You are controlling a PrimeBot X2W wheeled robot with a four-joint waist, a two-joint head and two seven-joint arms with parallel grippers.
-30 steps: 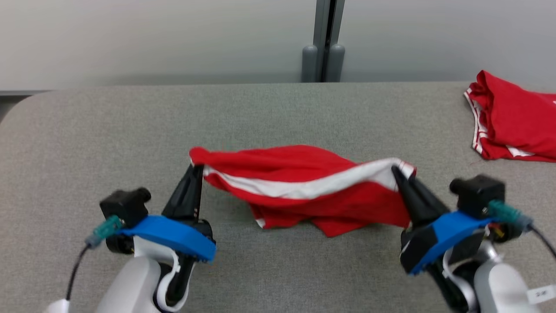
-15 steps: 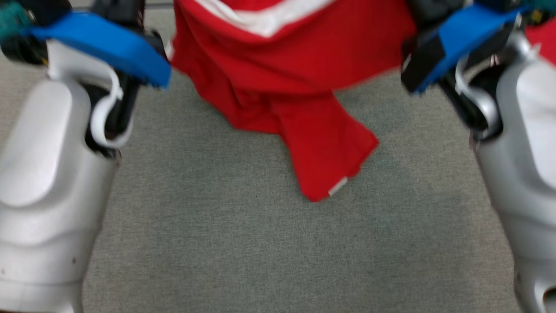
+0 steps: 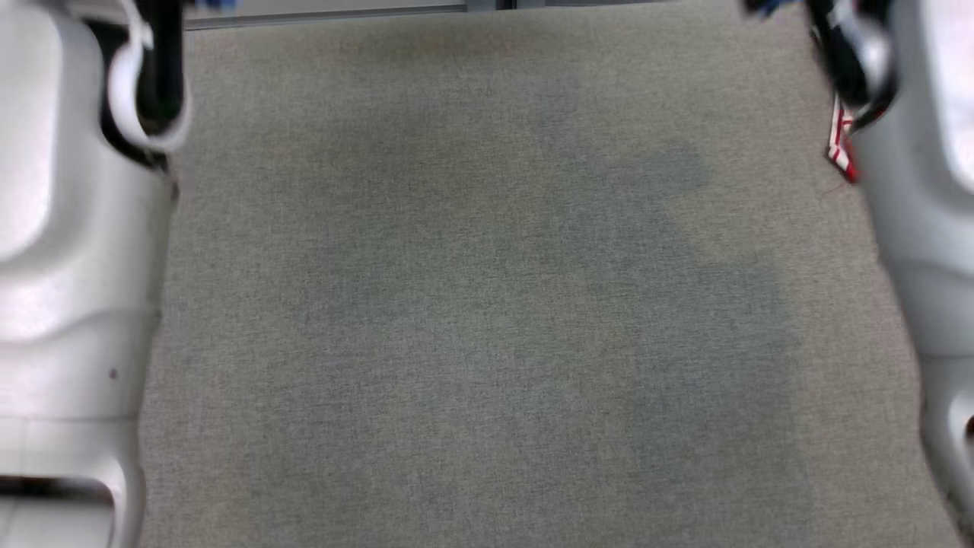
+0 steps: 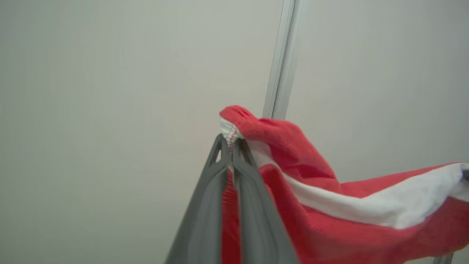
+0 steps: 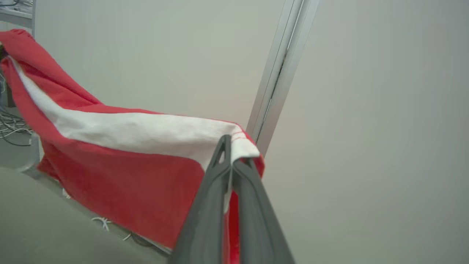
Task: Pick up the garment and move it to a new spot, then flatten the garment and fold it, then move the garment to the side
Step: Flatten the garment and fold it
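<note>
Garment [image 4: 348, 205] hangs with its long axis left to right between left claw [image 4: 230, 141] and right claw [image 5: 232, 156], each clamped on a top corner, above the desk [image 3: 487, 304].

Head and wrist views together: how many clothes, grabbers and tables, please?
Red garments with a white stripe: 2, the held garment and a partly hidden second garment.
Dark two-fingered grippers: 2, left gripper and right gripper, both shut on the held garment.
Grey fabric-topped table: 1.
Total: 5.
</note>
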